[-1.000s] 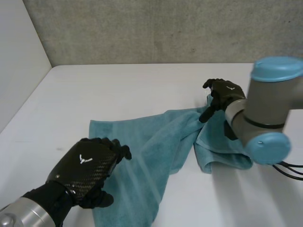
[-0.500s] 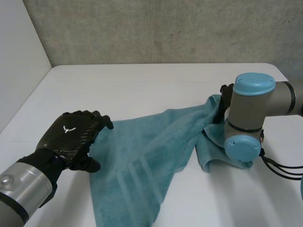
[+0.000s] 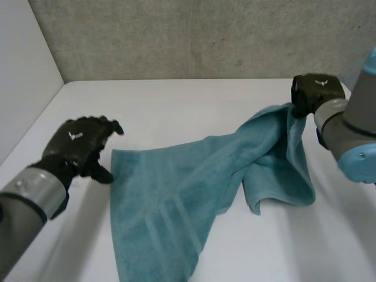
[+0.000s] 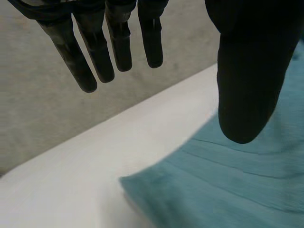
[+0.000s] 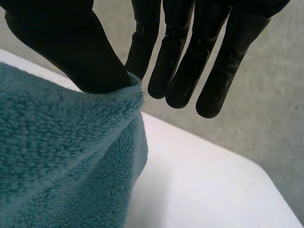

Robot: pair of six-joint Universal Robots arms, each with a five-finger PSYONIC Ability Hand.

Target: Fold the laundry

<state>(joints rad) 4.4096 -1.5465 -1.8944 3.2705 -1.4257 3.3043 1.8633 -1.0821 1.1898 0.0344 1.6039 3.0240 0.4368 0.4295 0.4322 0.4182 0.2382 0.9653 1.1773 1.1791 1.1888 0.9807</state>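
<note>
My right hand (image 3: 314,93) pinches one corner of the teal towel (image 3: 176,200) between thumb and a finger, holding it up off the white table (image 3: 176,106). The rest lies rumpled on the tabletop. My left hand (image 3: 79,144) hovers just beside another corner, fingers straight and holding nothing.

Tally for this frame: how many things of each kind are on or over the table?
Teal towel: 1
Black robot hand: 2 (left robot hand, right robot hand)
Total: 3
</note>
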